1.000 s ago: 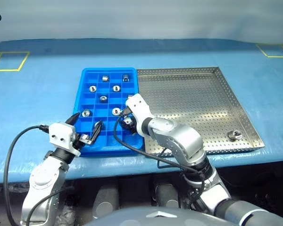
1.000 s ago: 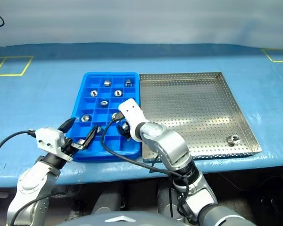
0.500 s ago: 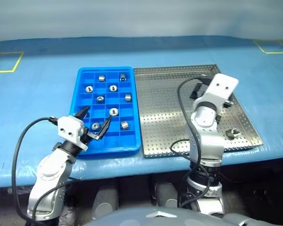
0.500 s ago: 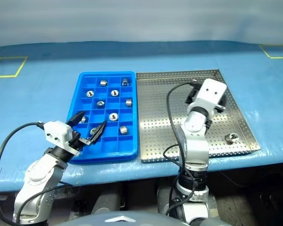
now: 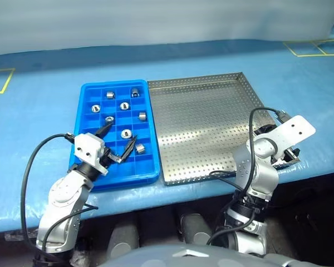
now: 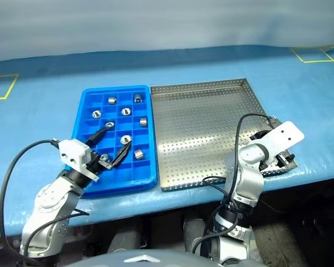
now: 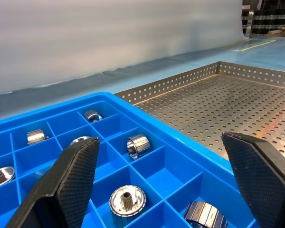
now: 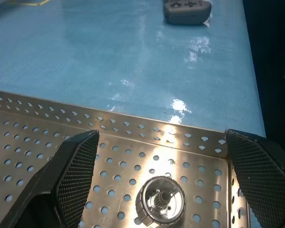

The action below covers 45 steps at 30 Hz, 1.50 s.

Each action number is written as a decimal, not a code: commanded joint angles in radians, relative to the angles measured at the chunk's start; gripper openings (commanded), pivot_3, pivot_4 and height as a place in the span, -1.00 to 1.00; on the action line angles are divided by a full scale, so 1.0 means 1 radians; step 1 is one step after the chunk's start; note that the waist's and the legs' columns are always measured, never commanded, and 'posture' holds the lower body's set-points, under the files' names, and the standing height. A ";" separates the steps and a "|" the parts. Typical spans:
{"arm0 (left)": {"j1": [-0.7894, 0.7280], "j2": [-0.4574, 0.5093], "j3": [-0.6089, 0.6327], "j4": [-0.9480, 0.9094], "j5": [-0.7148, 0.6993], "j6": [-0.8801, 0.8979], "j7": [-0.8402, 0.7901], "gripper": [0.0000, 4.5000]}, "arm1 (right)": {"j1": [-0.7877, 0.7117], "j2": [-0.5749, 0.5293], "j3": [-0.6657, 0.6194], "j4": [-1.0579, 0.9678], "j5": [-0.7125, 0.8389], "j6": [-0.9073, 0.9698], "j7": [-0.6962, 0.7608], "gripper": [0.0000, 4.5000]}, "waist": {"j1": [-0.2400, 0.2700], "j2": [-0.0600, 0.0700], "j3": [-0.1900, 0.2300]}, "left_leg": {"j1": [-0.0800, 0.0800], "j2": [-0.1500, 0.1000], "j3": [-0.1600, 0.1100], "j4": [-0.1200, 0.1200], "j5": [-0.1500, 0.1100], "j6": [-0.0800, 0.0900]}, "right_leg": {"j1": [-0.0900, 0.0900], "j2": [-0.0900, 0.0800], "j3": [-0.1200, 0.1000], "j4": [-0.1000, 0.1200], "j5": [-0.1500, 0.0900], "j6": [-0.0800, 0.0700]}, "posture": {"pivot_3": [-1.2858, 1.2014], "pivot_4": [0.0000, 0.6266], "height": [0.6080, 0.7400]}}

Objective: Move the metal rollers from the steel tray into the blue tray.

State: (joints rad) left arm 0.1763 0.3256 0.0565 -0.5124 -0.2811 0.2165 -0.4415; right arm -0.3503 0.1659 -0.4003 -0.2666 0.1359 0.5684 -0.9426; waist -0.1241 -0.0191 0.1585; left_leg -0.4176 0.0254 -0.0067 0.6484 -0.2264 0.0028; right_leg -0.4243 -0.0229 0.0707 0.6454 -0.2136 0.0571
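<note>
The blue tray (image 5: pixel 112 133) lies left of centre in the head views on the blue bench (image 5: pixel 39 105), its long right side touching the steel tray (image 5: pixel 203 119), which fills the middle and right.

Eight rollers (image 5: pixel 126 133) are visible in the blue tray's compartments, each in its own cell: two in the top row, two in the next, then one at the left, one by the right wall, one in the middle and one lower right near the tray's right wall. Others may sit behind the left tool.

The left tool (image 5: pixel 118 143) hangs over the lower part of the blue tray, its two black fingers (image 7: pixel 69 183) spread wide with nothing between them. In the left wrist view, the compartments and several rollers lie between and beyond the fingers, with the steel tray behind.

The right tool (image 8: pixel 164 185) is at the lower right corner of the steel tray, at the right of the head views, where the white wrist block hides its fingers. In the right wrist view its fingers (image 8: pixel 71 175) stand wide apart, empty, and one roller (image 8: pixel 161 200) sits upright on the perforated base between them, near the tray's rim. Beyond the rim is bare bench, and a small grey device (image 8: pixel 187 10) lies at the top of that view.
</note>
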 commanded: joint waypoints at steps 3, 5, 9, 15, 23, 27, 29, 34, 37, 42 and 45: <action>0.001 0.011 0.004 -0.020 -0.006 0.000 -0.002 1.00 | -0.104 0.142 -0.058 0.004 0.141 0.005 -0.087 0.99 | -0.004 0.000 0.000 | 0.000 0.000 0.000 0.000 0.000 0.000 | 0.000 0.000 0.000 0.000 0.000 0.000 | -0.04 -0.52 1.00; 0.005 0.012 0.006 -0.023 -0.006 0.000 0.000 1.00 | -0.123 0.136 -0.065 0.018 0.191 0.013 -0.113 0.99 | -0.003 0.001 0.000 | 0.000 0.000 0.000 0.000 0.000 0.000 | 0.000 0.000 0.000 0.000 0.000 0.001 | -0.03 -0.52 1.00; 0.012 0.010 0.006 -0.028 -0.009 -0.001 0.002 1.00 | -0.165 0.116 -0.091 0.054 0.256 0.020 -0.192 0.99 | 0.002 0.000 0.000 | 0.000 0.000 0.000 0.000 0.000 0.000 | 0.000 0.000 0.000 0.000 -0.001 0.001 | -0.03 -0.52 1.00; 0.018 0.009 0.010 -0.030 -0.012 -0.003 0.007 1.00 | -0.208 0.095 -0.119 0.065 0.319 0.040 -0.300 0.99 | 0.005 0.002 0.000 | 0.000 -0.001 -0.001 0.000 0.000 0.000 | 0.001 0.000 0.001 0.000 0.000 0.001 | -0.02 -0.52 1.00; 0.018 0.007 0.009 -0.029 -0.008 -0.005 0.011 1.00 | -0.210 0.091 -0.203 0.144 0.466 0.028 -0.350 0.99 | 0.006 0.002 0.000 | 0.000 0.000 -0.002 0.000 0.000 0.000 | 0.002 0.002 0.000 0.000 -0.001 0.002 | -0.01 -0.52 1.00; 0.017 0.009 0.011 -0.028 -0.009 -0.006 0.010 1.00 | -0.201 0.077 -0.218 0.171 0.529 0.018 -0.352 0.59 | 0.009 0.003 0.000 | 0.001 0.000 -0.004 0.000 0.000 0.000 | 0.004 0.002 0.000 -0.001 -0.001 0.002 | -0.02 -0.52 1.00; 0.015 0.008 0.011 -0.027 -0.010 -0.005 0.010 1.00 | -0.196 0.068 -0.205 0.164 0.525 0.017 -0.363 0.27 | 0.005 0.003 0.000 | 0.002 0.000 -0.004 0.000 0.000 0.001 | 0.006 0.002 0.000 -0.003 -0.002 0.002 | -0.02 -0.52 1.00; 0.015 0.007 0.011 -0.025 -0.011 -0.006 0.010 1.00 | -0.165 0.001 -0.050 0.102 0.396 0.029 -0.271 -0.47 | -0.001 0.007 0.001 | 0.005 0.000 -0.002 0.000 0.000 0.001 | 0.007 0.002 0.000 -0.002 -0.002 0.004 | -0.02 -0.52 1.00; 0.021 0.004 0.009 -0.028 -0.010 -0.007 0.011 1.00 | -0.143 -0.026 0.048 0.059 0.324 0.067 -0.199 -0.92 | 0.000 0.010 0.000 | 0.006 0.001 -0.002 0.000 0.000 0.001 | 0.007 0.002 0.000 -0.001 -0.003 0.003 | -0.02 -0.52 1.00; 0.031 0.000 0.011 -0.030 -0.011 -0.009 0.014 1.00 | -0.102 -0.093 0.271 -0.042 0.210 0.134 0.003 -0.99 | 0.005 0.010 0.000 | 0.005 0.000 -0.004 -0.001 0.000 0.001 | 0.007 0.002 0.000 -0.002 -0.003 0.002 | -0.02 -0.52 1.00; 0.036 -0.003 0.008 -0.033 -0.013 -0.009 0.014 1.00 | -0.074 -0.159 0.434 -0.107 0.167 0.156 0.178 -0.99 | 0.005 0.010 0.000 | 0.004 0.000 -0.004 -0.001 0.000 0.001 | 0.007 0.001 0.000 -0.002 -0.003 0.003 | -0.02 -0.52 1.00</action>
State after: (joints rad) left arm 0.2138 0.3237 0.0597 -0.5126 -0.2865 0.2173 -0.4314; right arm -0.4284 0.0216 -0.0438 -0.3020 0.3364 0.7122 -0.8584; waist -0.1187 -0.0093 0.1581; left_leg -0.4134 0.0257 -0.0101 0.6473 -0.2264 0.0041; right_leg -0.4177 -0.0221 0.0707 0.6430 -0.2169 0.0597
